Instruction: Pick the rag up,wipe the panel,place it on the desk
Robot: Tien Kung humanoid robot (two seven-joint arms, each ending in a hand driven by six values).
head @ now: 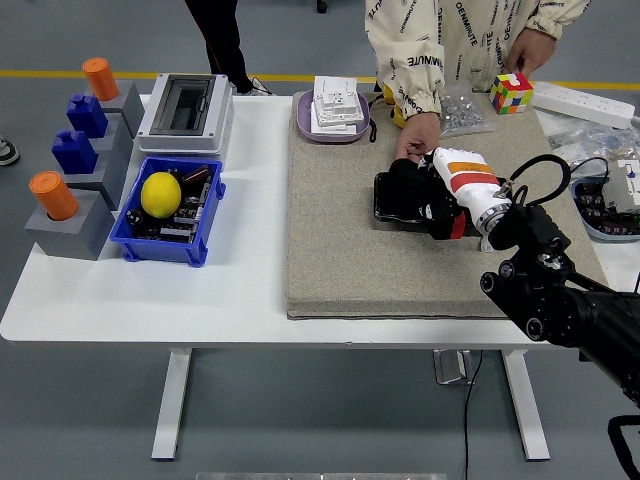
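Observation:
A black panel (pixel 386 210) lies flat on the grey felt mat (pixel 340 250), right of centre. My right hand (pixel 436 206), white with an orange stripe, rests over the panel's right part with its fingers curled on a black rag (pixel 407 180) pressed to the panel. Rag and panel are both black, so their border is hard to make out. A person's hand (pixel 415 135) reaches down from the far side and touches the panel's far edge. My left arm does not show.
A blue bin (pixel 135 238) holding a lemon (pixel 160 194) and a grey enclosure (pixel 185 108) stand left of the mat. Grey blocks with orange and blue pegs (pixel 70 150) are far left. A purple tray (pixel 305 125) of switches, a Rubik's cube (pixel 511 92) and a power strip (pixel 585 101) lie along the back.

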